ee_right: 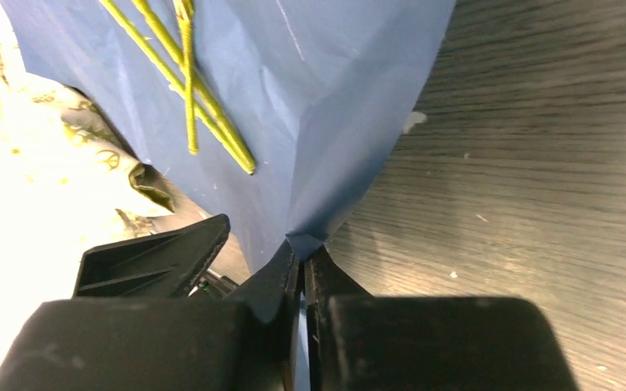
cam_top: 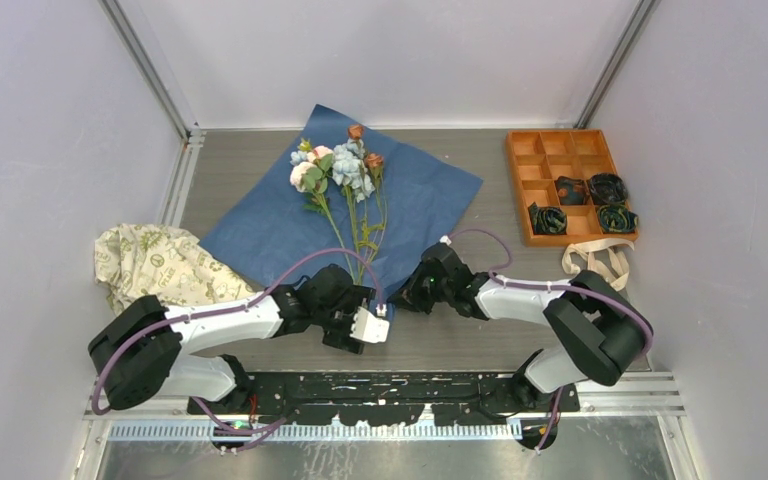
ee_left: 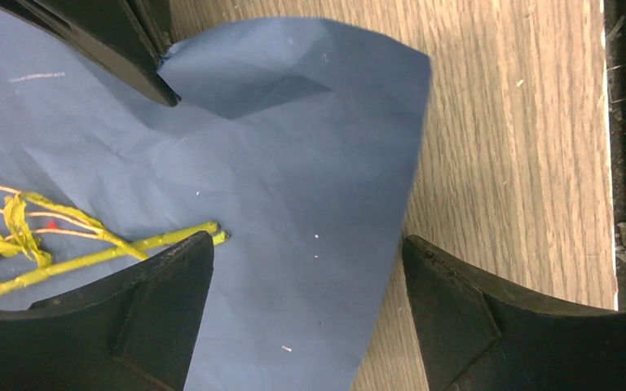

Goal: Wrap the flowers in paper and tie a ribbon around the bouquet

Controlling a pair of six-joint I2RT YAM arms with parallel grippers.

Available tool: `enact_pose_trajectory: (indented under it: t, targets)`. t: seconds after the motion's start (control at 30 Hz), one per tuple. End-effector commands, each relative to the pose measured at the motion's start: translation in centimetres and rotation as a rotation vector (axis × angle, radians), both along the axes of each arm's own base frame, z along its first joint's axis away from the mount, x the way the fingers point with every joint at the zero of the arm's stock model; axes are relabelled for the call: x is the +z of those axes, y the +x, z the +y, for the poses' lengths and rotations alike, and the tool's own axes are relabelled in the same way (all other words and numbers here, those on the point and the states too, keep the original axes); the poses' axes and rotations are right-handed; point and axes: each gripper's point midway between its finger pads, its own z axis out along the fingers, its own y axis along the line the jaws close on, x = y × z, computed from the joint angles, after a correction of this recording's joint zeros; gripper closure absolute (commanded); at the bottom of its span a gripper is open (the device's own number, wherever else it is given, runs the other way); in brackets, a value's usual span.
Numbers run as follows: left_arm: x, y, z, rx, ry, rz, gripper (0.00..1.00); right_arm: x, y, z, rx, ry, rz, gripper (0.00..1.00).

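The dark blue paper [cam_top: 420,195] lies spread flat on the table with the flowers [cam_top: 335,165] loose on it, blooms far and stalks [ee_left: 171,239] pointing near. No wrapped bouquet shows. My right gripper [ee_right: 301,248] is shut on the paper's [ee_right: 326,98] near corner, which rises creased from the jaws. My left gripper [ee_left: 307,243] hangs open over that same corner [ee_left: 293,147], one finger just beside the stalk ends, nothing between its fingers. In the top view both grippers, the left [cam_top: 357,297] and the right [cam_top: 407,295], meet at the sheet's near point. The beige ribbon [cam_top: 615,255] lies at the right, below the tray.
An orange compartment tray [cam_top: 520,180] at the back right holds small dark coils [cam_top: 585,190]. A cream printed cloth [cam_top: 155,262] is bunched at the left, touching the paper's edge. Grey walls close in both sides, and a black rail runs along the near edge.
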Motion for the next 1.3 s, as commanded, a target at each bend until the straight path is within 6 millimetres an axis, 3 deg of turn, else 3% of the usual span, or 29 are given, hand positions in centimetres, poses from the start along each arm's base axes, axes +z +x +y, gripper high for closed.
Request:
enact_pose_trajectory:
  t: [0.0, 0.2, 0.3, 0.47, 0.53, 0.63, 0.77, 0.87, 1.07, 1.27]
  targets:
    - [2.5, 1.2, -0.3, 0.046, -0.026, -0.05, 0.13, 4.3, 1.8, 1.7, -0.02, 0.103, -0.086, 0.93]
    - [2.6, 2.2, -0.2, 0.08, -0.029, -0.098, 0.07, 6.0, 2.4, 1.8, -0.045, 0.126, -0.111, 0.96]
    - [3.3, 3.3, -0.7, 0.133, -0.072, -0.134, 0.14, 5.9, 2.4, 1.8, -0.04, 0.117, -0.11, 0.96]
    - [4.5, 3.7, -1.4, 0.209, -0.116, -0.092, 0.79, 6.0, 2.4, 1.8, -0.034, 0.111, -0.113, 0.96]
    - [4.5, 3.5, -1.3, 0.224, -0.114, -0.064, 0.98, 6.0, 2.5, 1.6, -0.031, 0.104, -0.117, 0.96]
    - [4.7, 3.5, -1.2, 0.257, -0.111, -0.026, 0.99, 6.1, 2.5, 1.3, -0.012, 0.081, -0.123, 0.9]
    - [5.7, 4.7, -0.7, 0.34, -0.125, 0.013, 1.0, 7.1, 2.6, -0.3, 0.077, 0.014, -0.156, 0.61]
    - [6.2, 6.0, -0.2, 0.393, -0.133, 0.017, 1.0, 9.7, 2.9, -1.9, 0.194, -0.076, -0.232, 0.47]
    - [6.0, 9.3, 0.6, 0.486, -0.112, 0.025, 1.0, 12.9, 3.0, -4.4, 0.408, -0.208, -0.409, 0.41]
    - [5.6, 11.5, 1.0, 0.544, -0.113, 0.079, 0.99, 12.1, 7.0, -4.9, 0.415, -0.227, -0.643, 0.41]
